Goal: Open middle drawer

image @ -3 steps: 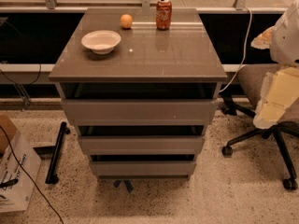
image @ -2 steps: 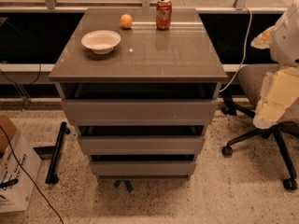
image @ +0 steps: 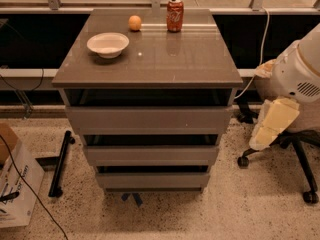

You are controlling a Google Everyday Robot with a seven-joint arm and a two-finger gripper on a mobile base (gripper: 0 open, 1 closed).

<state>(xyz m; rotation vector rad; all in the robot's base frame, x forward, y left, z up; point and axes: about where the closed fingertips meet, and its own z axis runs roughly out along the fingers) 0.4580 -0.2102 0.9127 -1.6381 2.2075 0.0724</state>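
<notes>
The grey cabinet (image: 150,59) has three handleless drawer fronts stacked one above the other. The middle drawer (image: 150,155) is the mid-width front, between the wide top front (image: 149,119) and the narrow bottom front (image: 152,180). All three fronts look pushed in, each with a dark gap above it. My arm stands at the right edge, a white rounded housing (image: 300,69) with a cream end piece below it. My gripper (image: 270,126) hangs there, to the right of the cabinet and apart from it, higher than the cabinet top.
On the cabinet top stand a white bowl (image: 107,44), an orange (image: 134,23) and a red soda can (image: 175,8). An office chair base (image: 300,159) is behind my arm at right. A cardboard box (image: 15,189) and a black bar (image: 60,161) lie on the floor at left.
</notes>
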